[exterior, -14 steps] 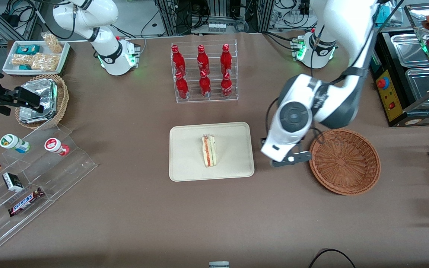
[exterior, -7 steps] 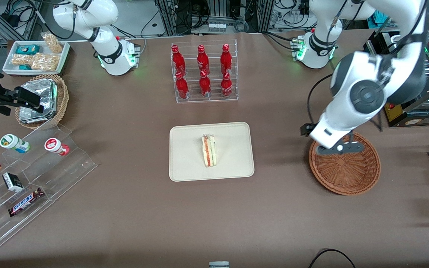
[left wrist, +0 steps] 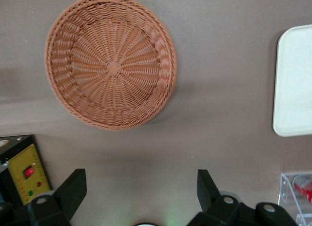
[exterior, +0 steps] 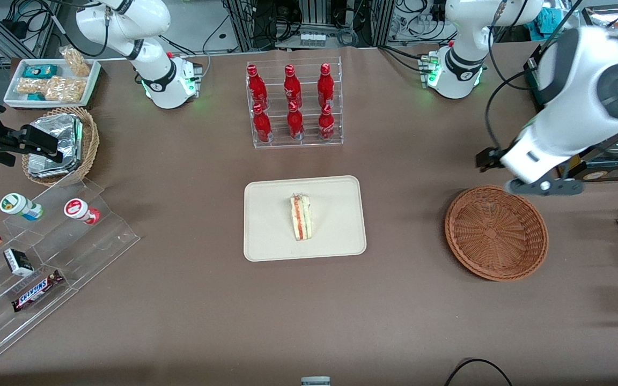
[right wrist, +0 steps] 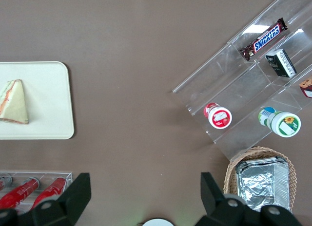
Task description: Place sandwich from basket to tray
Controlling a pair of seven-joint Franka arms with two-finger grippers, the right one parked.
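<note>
We find the sandwich (exterior: 301,216) lying flat near the middle of the tray (exterior: 266,241), its long axis running from the tray's edge nearest the front camera toward the edge facing the bottle rack (exterior: 294,102), with the red and green filling layers showing along its length. The tray sits at the centre of the table (exterior: 180,300), its long edges parallel to the table's front edge. The basket (exterior: 497,231) stands well apart from the tray, toward the working arm's end of the table, and we see nothing in it in either the front or the left wrist view.

The gripper (left wrist: 141,197) hangs above the table farther from the front camera than the basket, close to that end's edge, with its fingers (left wrist: 73,187) spread wide and nothing between them. From there the sandwich lies far off sideways toward the parked arm's end, past the basket and the strip of bare table between basket and tray.

We judge the placement done: the sandwich is on the tray, nothing is held, and no further reach toward it looks called for.
</note>
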